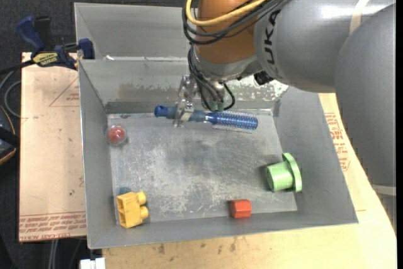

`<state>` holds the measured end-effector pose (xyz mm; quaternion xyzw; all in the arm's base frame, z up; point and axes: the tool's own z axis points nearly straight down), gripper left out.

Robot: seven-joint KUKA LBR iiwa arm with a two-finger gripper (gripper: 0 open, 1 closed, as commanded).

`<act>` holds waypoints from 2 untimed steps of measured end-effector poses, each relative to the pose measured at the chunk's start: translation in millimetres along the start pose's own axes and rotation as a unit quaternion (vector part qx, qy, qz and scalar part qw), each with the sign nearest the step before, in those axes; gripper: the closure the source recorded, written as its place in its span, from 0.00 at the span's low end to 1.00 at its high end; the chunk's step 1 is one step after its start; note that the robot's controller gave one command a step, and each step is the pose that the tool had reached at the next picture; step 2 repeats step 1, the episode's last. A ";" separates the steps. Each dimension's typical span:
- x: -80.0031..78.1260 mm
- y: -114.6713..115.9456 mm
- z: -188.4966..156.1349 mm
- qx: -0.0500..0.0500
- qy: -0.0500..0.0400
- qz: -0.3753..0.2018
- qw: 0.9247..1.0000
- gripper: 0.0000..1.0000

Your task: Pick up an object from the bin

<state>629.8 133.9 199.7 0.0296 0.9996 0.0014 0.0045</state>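
where the bin floor point(195, 167) meets the back wall point(141, 80), the gripper point(183, 114) is clamped on a long blue brush point(232, 120). a green peg point(281, 174) lies well apart.

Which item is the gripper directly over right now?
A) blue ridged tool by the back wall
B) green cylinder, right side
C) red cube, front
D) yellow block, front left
A: the gripper sits over the blue ridged tool lying along the back wall. The green cylinder, yellow block and red cube lie apart from it, nearer the front.
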 end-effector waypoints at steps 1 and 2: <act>-3.8 -32.1 -44.2 0.001 0.002 -0.174 0.985 1.00; -3.8 -32.1 -44.2 0.001 0.002 -0.174 0.985 1.00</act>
